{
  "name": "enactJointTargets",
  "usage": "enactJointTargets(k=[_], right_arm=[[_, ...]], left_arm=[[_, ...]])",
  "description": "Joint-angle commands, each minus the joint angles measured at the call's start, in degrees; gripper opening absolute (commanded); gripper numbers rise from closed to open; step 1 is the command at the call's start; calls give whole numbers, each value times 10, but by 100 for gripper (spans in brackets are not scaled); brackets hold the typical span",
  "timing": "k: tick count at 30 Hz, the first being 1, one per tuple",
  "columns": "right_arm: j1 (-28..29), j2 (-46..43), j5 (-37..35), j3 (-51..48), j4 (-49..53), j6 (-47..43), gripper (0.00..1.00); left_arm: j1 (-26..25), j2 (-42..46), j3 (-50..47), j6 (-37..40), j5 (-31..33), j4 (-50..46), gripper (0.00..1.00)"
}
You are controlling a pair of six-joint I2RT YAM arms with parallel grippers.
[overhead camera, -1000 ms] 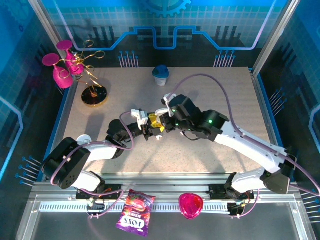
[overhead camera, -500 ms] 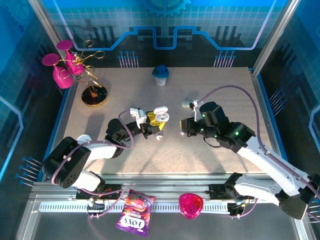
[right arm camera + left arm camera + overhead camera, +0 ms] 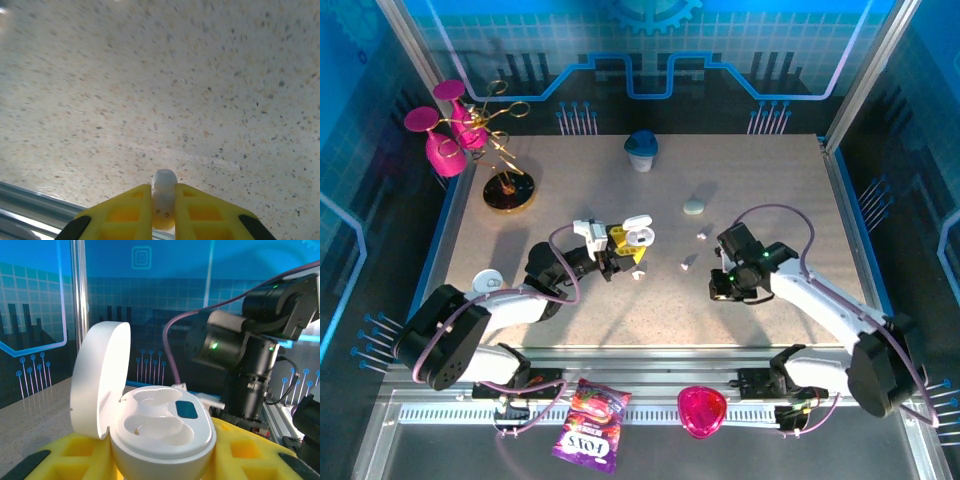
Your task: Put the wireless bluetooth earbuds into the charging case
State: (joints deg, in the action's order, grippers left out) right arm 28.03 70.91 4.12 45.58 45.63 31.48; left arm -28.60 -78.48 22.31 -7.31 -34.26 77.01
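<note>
My left gripper (image 3: 620, 252) is shut on the white charging case (image 3: 165, 432), holding it upright between the yellow fingers (image 3: 65, 455). The lid (image 3: 97, 380) stands open to the left, and both sockets look empty. My right gripper (image 3: 163, 210) is shut on one small white earbud (image 3: 163, 192), whose tip pokes out above the speckled table. Seen from above, the right gripper (image 3: 720, 288) is right of the case and well apart from it. Loose earbuds lie on the table: one (image 3: 703, 236), another (image 3: 686, 265), and a third (image 3: 634, 275) just below the case (image 3: 632, 238).
A mint pebble case (image 3: 693, 206) lies behind the loose earbuds. A white round case (image 3: 485, 281) sits by the left arm. A gold stand with pink glasses (image 3: 507, 188) is at the back left, a blue-lidded cup (image 3: 641, 150) at the back. The metal rail (image 3: 650, 355) runs along the near edge.
The right gripper has drawn away from the case, moving right and toward the near edge. The left gripper and the case have barely shifted.
</note>
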Motion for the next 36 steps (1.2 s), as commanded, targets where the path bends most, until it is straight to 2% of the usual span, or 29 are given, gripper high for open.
enactJointTargets(k=[1,10,12,14,16,18,22,27,33,36], right_arm=[[-7,40,26,-5,5,-23,13],[-12,166,30,58,11,-65,16],[-10,182,35,78,9,-68,22],[-8,193,38,94,5,-68,33],[-7,196,46,106,-1,-65,36],[-8,186,53,111,-11,-57,42],[-9,148,55,93,-35,-50,43],[-14,113,5,57,-3,-38,48],[-1,27,4,-24,0,-9,51],[10,16,4,-50,-1,17,51]], left_arm=[[5,10,-7,11,-10,18,25],[5,26,-5,7,-14,4,25],[5,30,-8,9,-12,2,25],[5,35,-11,10,-12,-3,25],[4,43,-13,13,-10,-13,24],[5,49,-14,17,-10,-23,25],[5,56,-13,23,-10,-36,25],[5,51,-8,21,-12,-31,24],[5,48,-6,23,-14,-31,25],[5,43,-3,22,-16,-28,25]])
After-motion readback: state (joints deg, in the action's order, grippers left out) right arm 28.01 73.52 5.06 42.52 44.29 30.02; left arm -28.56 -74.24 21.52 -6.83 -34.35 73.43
